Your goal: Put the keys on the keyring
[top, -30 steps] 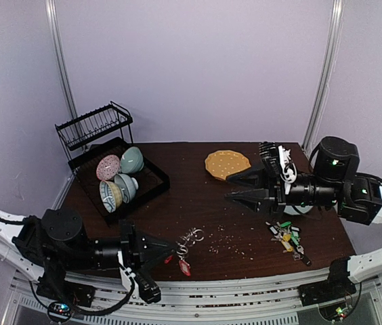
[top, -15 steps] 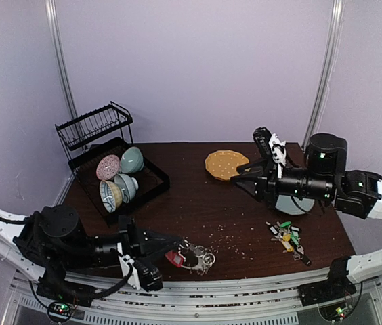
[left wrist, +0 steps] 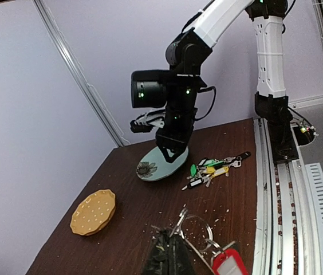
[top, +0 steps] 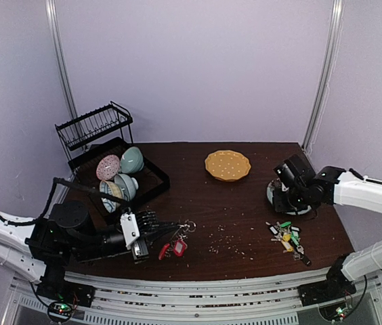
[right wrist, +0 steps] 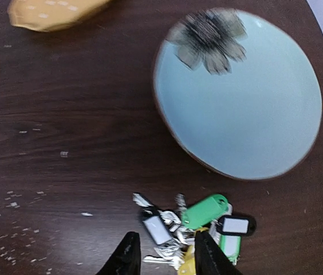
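1. Your right arm was reaching level over mid-table a second ago. It has now drawn back to the right side and points down. Your left arm has kept its grip on the keyring, and the ring has shifted with it.
2. Left gripper [left wrist: 169,256]: the fingers are pressed together and the keyring's wire loops come straight out of the tips. The red tag dangles just beside them. It looks lifted off the table [top: 211,203], though I can't be sure of that.
3. Right gripper [right wrist: 166,252]: the jaws are apart and there's nothing in them.
4. The keys [right wrist: 199,215] lie in one heap on the right of the table, just beside the near rim of the pale blue plate [right wrist: 253,114]. As far as the wrist view shows, they don't touch it. They're well apart from the keyring.
5. Here's what the next move turns on. In the right wrist view the bunch sits just ahead of the open tips, in line with the gap.
6. Its long axis runs across, from finger to finger. The green tag and the black-framed one spill out beyond the right finger.
7. My read is that closing as you stand would squeeze along the length. Turning the wrist, or picking a single tag, looks safer.
8. Your right arm is far nearer the keys, and your left is busy on the other side.
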